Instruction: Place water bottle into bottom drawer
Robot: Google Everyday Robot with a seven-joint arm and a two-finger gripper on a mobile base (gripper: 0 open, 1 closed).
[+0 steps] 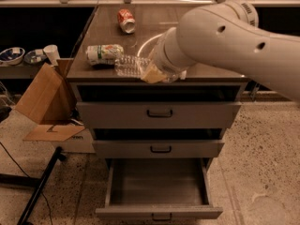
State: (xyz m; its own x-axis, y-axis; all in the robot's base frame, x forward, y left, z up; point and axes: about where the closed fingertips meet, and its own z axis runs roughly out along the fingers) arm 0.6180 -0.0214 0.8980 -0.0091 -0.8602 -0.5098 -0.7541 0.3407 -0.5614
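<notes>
Finding: the gripper (151, 72), largely masked by the arm's wrist, sits over the front edge of the cabinet top (103, 32), slightly left of centre, and appears clamped around the middle of the water bottle (129, 65). The bottle lies level and projects leftward from the grip, at or just above the front edge. Handling assessment: clear, thin-walled, ribbed plastic, judged light and probably near empty. It would dent under hard pressure, and its wall could slip or pivot when held at one end only. The ribbed mid-body gives a better balanced hold than the end. Nothing here is fragile, so a short drop into the tray should do no harm. Destination: the bottom drawer (159, 184) is pulled out, directly below and forward of the bottle, and nothing shows on its floor. Surroundings: a crushed green-and-white can (104, 54) lies just beside the bottle's free end, toward the left edge. A red-orange can (125, 20) lies well back toward the rear. The two upper drawers (159, 114) are closed. A cardboard box (44, 97) leans against the cabinet's left side. Obstructions: the descent must clear the cabinet's front edge and the upper drawer fronts. The crushed can is close enough to be knocked by a leftward swing.
</notes>
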